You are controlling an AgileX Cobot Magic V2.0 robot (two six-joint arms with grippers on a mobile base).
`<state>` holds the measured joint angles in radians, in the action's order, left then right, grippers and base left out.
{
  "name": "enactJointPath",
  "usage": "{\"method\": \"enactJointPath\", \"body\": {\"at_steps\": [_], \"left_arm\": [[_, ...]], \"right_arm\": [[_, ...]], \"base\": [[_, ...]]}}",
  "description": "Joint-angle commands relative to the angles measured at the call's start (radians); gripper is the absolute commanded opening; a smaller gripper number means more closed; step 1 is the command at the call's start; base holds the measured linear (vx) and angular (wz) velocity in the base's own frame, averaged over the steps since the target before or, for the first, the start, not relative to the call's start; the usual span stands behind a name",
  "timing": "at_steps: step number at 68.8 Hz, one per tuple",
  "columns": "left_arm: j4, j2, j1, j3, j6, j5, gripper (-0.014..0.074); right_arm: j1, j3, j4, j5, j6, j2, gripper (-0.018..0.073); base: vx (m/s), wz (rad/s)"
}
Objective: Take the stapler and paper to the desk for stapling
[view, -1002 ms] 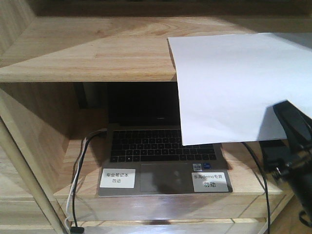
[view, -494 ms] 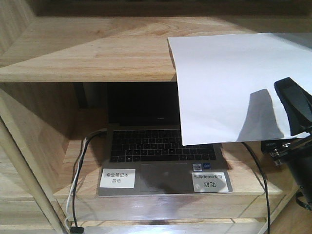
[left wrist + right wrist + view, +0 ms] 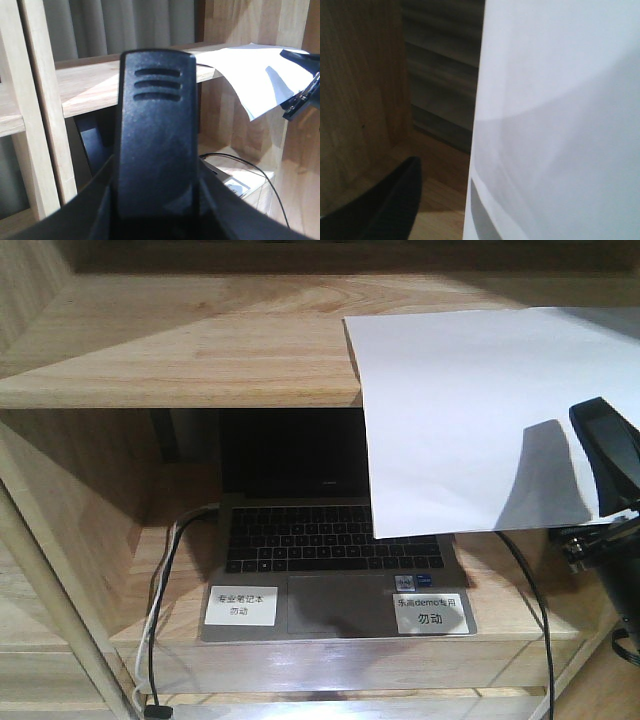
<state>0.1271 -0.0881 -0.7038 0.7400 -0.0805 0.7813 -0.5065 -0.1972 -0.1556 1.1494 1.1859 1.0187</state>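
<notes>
The paper (image 3: 470, 410) is a white sheet lying on the upper shelf board, with its front part hanging over the edge. It also shows in the left wrist view (image 3: 250, 75) and fills the right of the right wrist view (image 3: 560, 120). My right gripper (image 3: 592, 445) is open at the sheet's right edge. One black finger (image 3: 390, 205) is in view and the other is hidden behind the sheet. My left gripper (image 3: 155, 205) is shut on a black grooved body, the stapler (image 3: 155, 125). Its label is hidden. The desk is out of view.
An open laptop (image 3: 330, 540) with two small white printed labels (image 3: 241, 604) sits on the lower shelf under the paper. Cables (image 3: 160, 580) hang at its left and a black cable (image 3: 530, 590) at its right. A wooden upright (image 3: 37, 100) stands close to my left gripper.
My right gripper has risen along the paper's right edge and shifted slightly right. Its shadow now falls on the sheet. The paper and laptop have not moved.
</notes>
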Motion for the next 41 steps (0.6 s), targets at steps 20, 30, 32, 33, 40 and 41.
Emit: {"method": "enactJointPath", "body": {"at_steps": [20, 30, 32, 33, 40, 41], "left_arm": [[0.003, -0.018, -0.002, 0.025, -0.002, -0.114, -0.0006], [0.003, -0.018, -0.002, 0.025, -0.002, -0.114, -0.0006], [0.003, -0.018, -0.002, 0.025, -0.002, -0.114, -0.0006], [0.003, -0.018, -0.002, 0.025, -0.002, -0.114, -0.0006], [0.003, -0.018, -0.002, 0.025, -0.002, -0.114, -0.0006], [0.003, -0.018, -0.002, 0.025, -0.002, -0.114, -0.0006]], "right_arm": [[-0.002, -0.03, 0.016, 0.195, -0.014, -0.012, 0.0099], [-0.002, -0.03, 0.033, 0.195, -0.014, -0.012, -0.0015], [-0.002, -0.03, 0.033, 0.195, -0.014, -0.012, -0.0013], [-0.002, -0.03, 0.033, 0.195, -0.014, -0.012, -0.0012], [-0.002, -0.03, 0.033, 0.195, -0.014, -0.027, -0.0011], [-0.002, -0.03, 0.033, 0.195, -0.014, -0.031, -0.001]], "base": [[0.0, 0.0], [0.0, 0.0], [0.0, 0.0], [0.0, 0.0], [0.0, 0.0], [0.0, 0.0]]}}
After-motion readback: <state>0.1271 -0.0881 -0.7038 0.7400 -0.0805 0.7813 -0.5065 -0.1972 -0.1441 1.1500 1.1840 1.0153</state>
